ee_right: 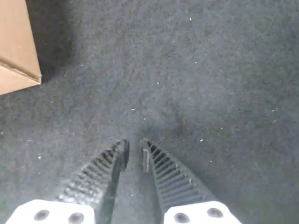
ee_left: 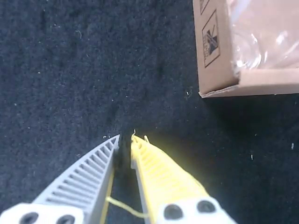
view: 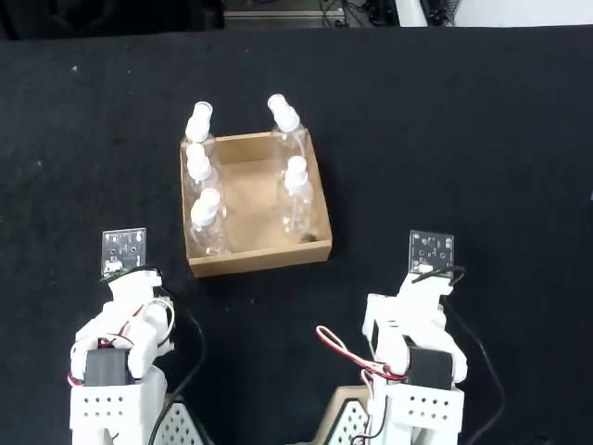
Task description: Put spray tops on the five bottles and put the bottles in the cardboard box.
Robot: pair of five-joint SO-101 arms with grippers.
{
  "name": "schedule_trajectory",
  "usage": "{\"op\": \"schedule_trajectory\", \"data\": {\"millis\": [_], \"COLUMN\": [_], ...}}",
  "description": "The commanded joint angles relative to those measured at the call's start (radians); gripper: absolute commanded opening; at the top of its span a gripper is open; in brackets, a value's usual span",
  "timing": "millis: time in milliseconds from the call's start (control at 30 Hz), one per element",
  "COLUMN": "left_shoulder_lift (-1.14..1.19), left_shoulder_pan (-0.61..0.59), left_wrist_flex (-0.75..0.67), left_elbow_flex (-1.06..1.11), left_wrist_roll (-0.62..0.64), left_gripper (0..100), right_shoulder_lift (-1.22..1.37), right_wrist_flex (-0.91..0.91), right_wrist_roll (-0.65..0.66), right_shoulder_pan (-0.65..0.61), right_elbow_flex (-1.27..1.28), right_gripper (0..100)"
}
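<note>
status: all five bottles (view: pixel 206 218) stand capped inside the cardboard box (view: pixel 259 257), three along one side wall and two along the other. left gripper (ee_left: pixel 125 140) hangs over the black cloth (view: pixel 463 139) near a box corner, jaws together, empty. right gripper (ee_right: pixel 134 148) likewise, jaws all but together, empty. judged step: final check. confirm each spray top (view: pixel 296 169) sits square on its neck; the two far bottles appear to lean toward the rear wall. hold both arms clear of the box so nothing is toppled
</note>
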Motion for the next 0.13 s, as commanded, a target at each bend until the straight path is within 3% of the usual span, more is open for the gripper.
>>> {"op": "schedule_trajectory", "data": {"millis": [0,100], "left_shoulder_lift": [-0.015,-0.015], "left_shoulder_pan": [-0.007,-0.007], "left_wrist_flex": [0.025,0.025], "left_elbow_flex": [0.022,0.022], "left_wrist_roll": [0.002,0.002], "left_gripper": [3,3], "right_shoulder_lift": [-0.097,-0.097], "right_wrist_flex": [0.006,0.006], "right_wrist_roll": [-0.008,-0.008], "right_shoulder_pan": [-0.014,-0.014], "right_elbow_flex": [-0.008,-0.008], "right_gripper": [1.1,1.1]}}
